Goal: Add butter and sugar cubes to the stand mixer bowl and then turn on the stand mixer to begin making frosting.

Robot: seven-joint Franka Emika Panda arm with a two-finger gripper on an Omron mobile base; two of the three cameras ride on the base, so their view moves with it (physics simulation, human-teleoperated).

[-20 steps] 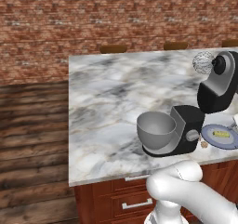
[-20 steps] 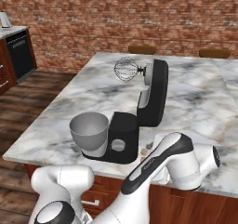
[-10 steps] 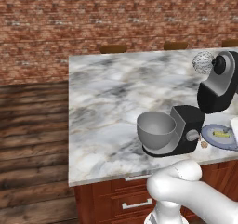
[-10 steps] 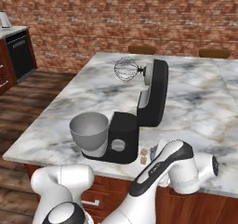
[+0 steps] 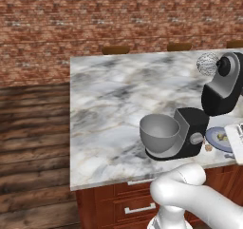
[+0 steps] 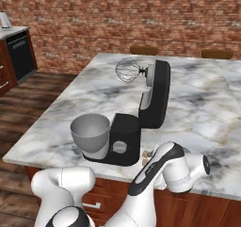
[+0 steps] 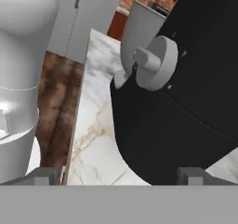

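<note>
The black stand mixer [image 5: 191, 132] stands near the counter's front edge with its head [image 5: 223, 88] tilted back and the whisk [image 5: 207, 63] raised. The empty grey stand mixer bowl [image 5: 159, 132] [image 6: 89, 132] sits on its base. In the hand view my gripper [image 7: 118, 176] is open, its tips wide apart, close to the mixer's black base and silver knob [image 7: 155, 62]. My white hand [image 5: 236, 142] hangs over the blue-grey plate [image 5: 214, 134], where a bit of pale-yellow butter [image 5: 221, 137] shows. Small tan sugar cubes [image 5: 208, 147] [image 6: 146, 154] lie beside the mixer base.
The marble island [image 5: 118, 95] stretches far to the left and back of the mixer. Three brown stool tops [image 5: 116, 49] stand behind it, against a brick wall. Wooden drawers [image 5: 137, 206] sit under the front edge. My arm's elbow [image 6: 181, 167] hangs off the front edge.
My hand has come in from the right over the blue plate and now covers part of it. The mixer and bowl have not moved.
</note>
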